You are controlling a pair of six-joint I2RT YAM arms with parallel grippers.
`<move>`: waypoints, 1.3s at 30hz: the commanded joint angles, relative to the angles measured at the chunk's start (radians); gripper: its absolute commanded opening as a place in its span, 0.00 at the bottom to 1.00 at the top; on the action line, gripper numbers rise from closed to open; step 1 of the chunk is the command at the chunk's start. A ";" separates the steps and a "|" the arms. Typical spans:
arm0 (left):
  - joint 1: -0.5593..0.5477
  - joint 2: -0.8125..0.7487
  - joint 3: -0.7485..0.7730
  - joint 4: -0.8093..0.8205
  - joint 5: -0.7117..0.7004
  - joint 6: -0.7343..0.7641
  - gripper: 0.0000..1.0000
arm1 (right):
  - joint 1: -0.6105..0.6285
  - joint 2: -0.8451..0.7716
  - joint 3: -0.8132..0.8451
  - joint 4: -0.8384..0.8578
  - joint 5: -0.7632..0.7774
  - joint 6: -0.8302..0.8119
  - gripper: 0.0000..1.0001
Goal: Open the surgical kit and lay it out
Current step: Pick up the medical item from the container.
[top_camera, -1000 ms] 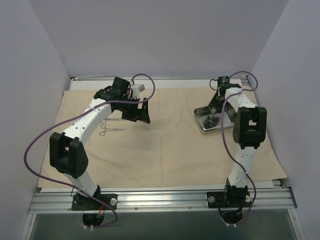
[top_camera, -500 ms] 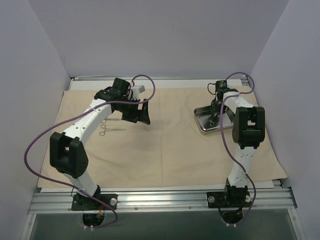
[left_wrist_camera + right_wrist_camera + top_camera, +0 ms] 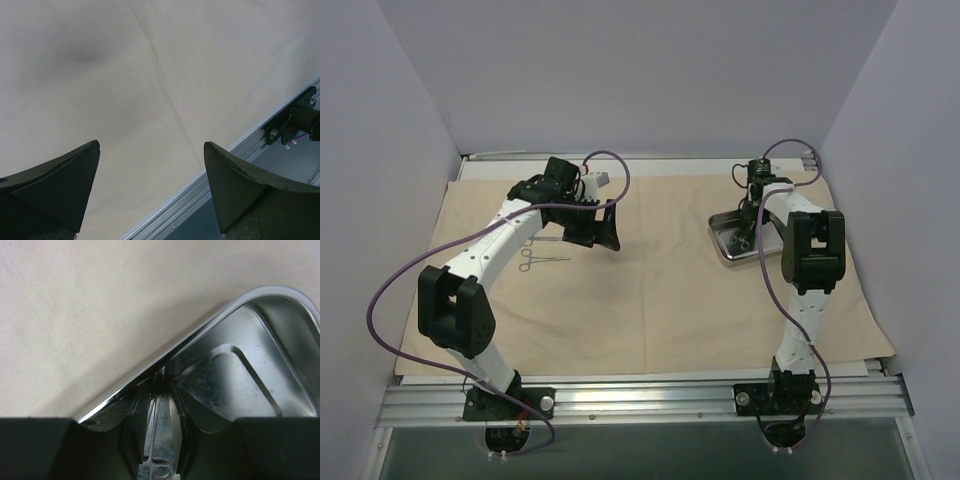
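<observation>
Along the near edge, the rail (image 3: 650,392) carries both arm bases. Just beyond it, the beige cloth wrap (image 3: 650,300) lies spread flat across the table. Over its left half the left gripper (image 3: 151,145) hovers with its jaws released wide, with only bare cloth beneath. Near it, to the left, two thin ring-handled instruments (image 3: 542,260) lie side by side on the cloth. Farther off on the right, the steel tray (image 3: 165,356) sits on the wrap. The right gripper (image 3: 160,400) reaches down into it, closing on a silver instrument (image 3: 156,440) inside the tray.
</observation>
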 commanded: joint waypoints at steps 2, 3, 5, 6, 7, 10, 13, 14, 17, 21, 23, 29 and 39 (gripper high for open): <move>-0.001 -0.052 -0.011 0.008 0.023 0.013 0.94 | 0.002 0.093 0.040 -0.070 0.021 -0.062 0.22; -0.001 -0.052 -0.013 0.010 0.024 0.014 0.94 | -0.003 0.097 0.042 -0.084 0.015 -0.067 0.19; -0.001 -0.055 -0.016 0.011 0.026 0.016 0.94 | -0.006 0.103 0.041 -0.098 -0.013 -0.073 0.15; -0.001 -0.055 -0.016 0.014 0.026 0.018 0.94 | -0.006 0.106 0.038 -0.107 -0.022 -0.072 0.10; -0.001 -0.056 -0.017 0.013 0.021 0.018 0.94 | -0.010 0.103 0.034 -0.116 -0.034 -0.070 0.07; -0.002 -0.056 -0.017 0.016 0.021 0.016 0.94 | -0.010 0.080 0.015 -0.139 -0.050 -0.052 0.01; -0.002 -0.056 -0.013 0.013 0.023 0.008 0.94 | -0.012 0.017 -0.018 -0.154 -0.047 -0.026 0.00; -0.004 -0.058 -0.013 0.017 0.024 -0.001 0.94 | -0.012 -0.023 -0.030 -0.158 -0.040 -0.021 0.00; -0.005 -0.060 -0.014 0.027 0.030 -0.027 0.94 | -0.017 -0.096 -0.042 -0.171 -0.037 -0.004 0.00; -0.018 -0.061 -0.019 0.048 0.036 -0.062 0.94 | -0.064 -0.166 -0.056 -0.168 -0.069 0.011 0.00; -0.027 -0.058 -0.014 0.056 0.044 -0.079 0.94 | -0.078 -0.184 -0.052 -0.170 -0.096 0.019 0.00; -0.045 -0.046 0.013 0.056 0.041 -0.094 0.94 | -0.090 -0.221 -0.047 -0.182 -0.135 0.027 0.00; -0.065 -0.015 -0.003 0.220 0.193 -0.189 0.96 | -0.041 -0.302 -0.001 -0.208 -0.269 0.079 0.00</move>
